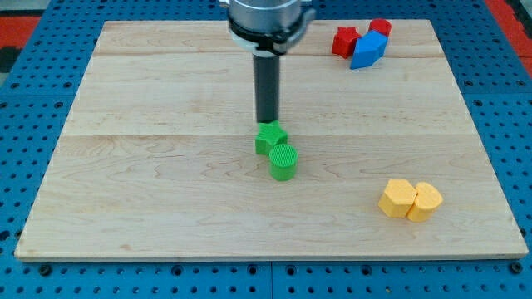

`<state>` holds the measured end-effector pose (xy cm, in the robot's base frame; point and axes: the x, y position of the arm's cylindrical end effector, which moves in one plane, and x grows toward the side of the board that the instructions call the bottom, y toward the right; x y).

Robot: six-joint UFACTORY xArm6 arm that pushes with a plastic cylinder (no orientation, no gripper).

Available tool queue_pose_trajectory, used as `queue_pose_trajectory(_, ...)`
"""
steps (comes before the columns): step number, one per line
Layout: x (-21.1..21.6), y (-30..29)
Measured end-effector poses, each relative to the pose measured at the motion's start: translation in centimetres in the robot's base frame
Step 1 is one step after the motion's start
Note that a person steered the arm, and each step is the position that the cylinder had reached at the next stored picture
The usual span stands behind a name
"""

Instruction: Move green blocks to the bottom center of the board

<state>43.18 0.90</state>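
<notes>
Two green blocks lie touching near the board's middle: a green blocky one [269, 137] and a green cylinder [283, 161] just below and right of it. My tip [268, 122] stands at the top edge of the upper green block, touching or nearly touching it. The rod rises straight up to the arm's grey housing [264, 17] at the view's top.
A red star-like block [344, 41], a blue block [368, 50] and a red cylinder [381, 28] cluster at the view's top right. Two yellow blocks [398, 198] [425, 201] sit together at the lower right. The wooden board [150, 191] lies on a blue perforated table.
</notes>
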Motion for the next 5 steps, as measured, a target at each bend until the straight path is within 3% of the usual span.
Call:
queue_pose_trajectory(3,10.1,2.2)
queue_pose_trajectory(4,10.1,4.6)
queue_pose_trajectory(5,7.1,2.9)
